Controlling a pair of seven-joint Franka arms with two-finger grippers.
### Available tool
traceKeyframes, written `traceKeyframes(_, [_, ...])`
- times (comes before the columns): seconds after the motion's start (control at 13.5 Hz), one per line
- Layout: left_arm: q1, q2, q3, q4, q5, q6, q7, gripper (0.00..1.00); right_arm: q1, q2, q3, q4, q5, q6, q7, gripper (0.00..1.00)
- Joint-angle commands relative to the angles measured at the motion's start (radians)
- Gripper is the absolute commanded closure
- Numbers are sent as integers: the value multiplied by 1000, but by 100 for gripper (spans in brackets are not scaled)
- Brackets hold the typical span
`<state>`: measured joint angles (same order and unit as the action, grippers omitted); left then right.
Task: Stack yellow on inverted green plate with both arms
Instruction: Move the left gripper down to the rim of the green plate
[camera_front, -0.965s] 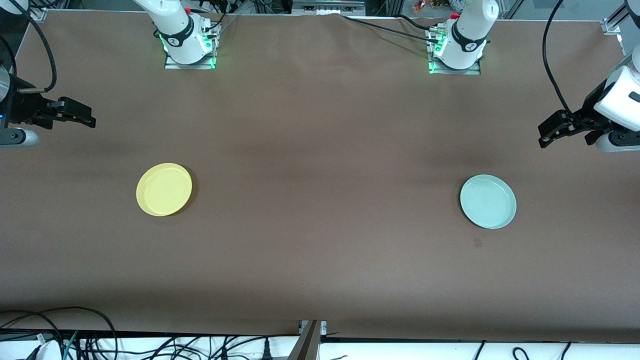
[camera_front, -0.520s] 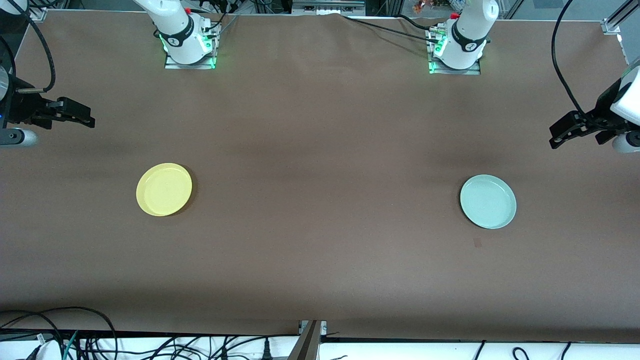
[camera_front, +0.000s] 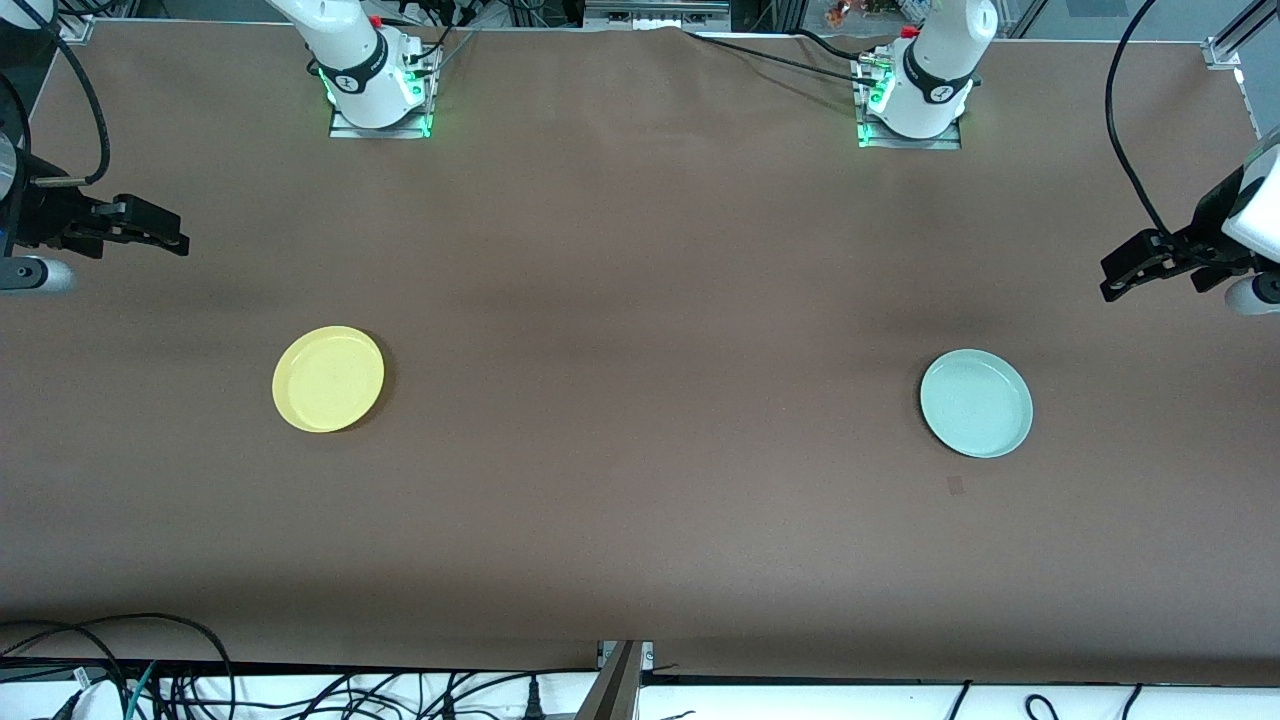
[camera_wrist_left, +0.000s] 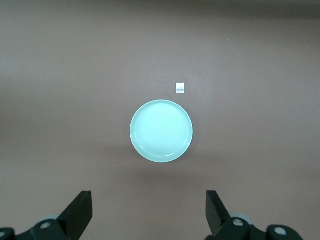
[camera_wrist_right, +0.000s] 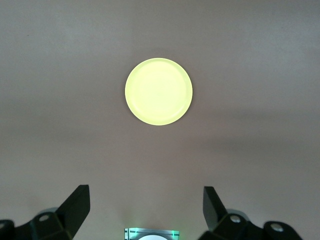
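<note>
Brown cloth covers the counter (camera_front: 640, 300) from end to end. Toward the right arm's end lies the small round pale-yellow plastic plate (camera_front: 328, 379), rim up; toward the left arm's end, well apart from it, lies the small round pale mint-green plate (camera_front: 976, 403), also rim up, with a small square mark (camera_front: 955, 485) on the cloth just beside it, nearer the front camera. The right tool (camera_front: 160, 232) and the left tool (camera_front: 1125, 275) hang over the counter's ends, each spread wide and empty.
</note>
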<state>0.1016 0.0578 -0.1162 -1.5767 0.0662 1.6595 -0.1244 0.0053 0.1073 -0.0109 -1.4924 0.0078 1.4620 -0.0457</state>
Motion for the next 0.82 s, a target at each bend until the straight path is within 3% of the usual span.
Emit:
traceKeyframes(0.0, [19,34,-10,-23,-14,-14,87,0,-1,-3,-1,6,-8,0,-5,0])
traceKeyframes(0.15, [59,46,-8,-87,-36,34,110,0,-1,-3,-1,6,-8,0,-5,0])
traceKeyframes(0.45, [124,97,-8,-264,-26,262,179,0,-1,-3,0,6,-9,0,-5,0])
traceKeyframes(0.74, [174,259,-7,-278,-19,376,193,0,-1,-3,0,6,-8,0,-5,0])
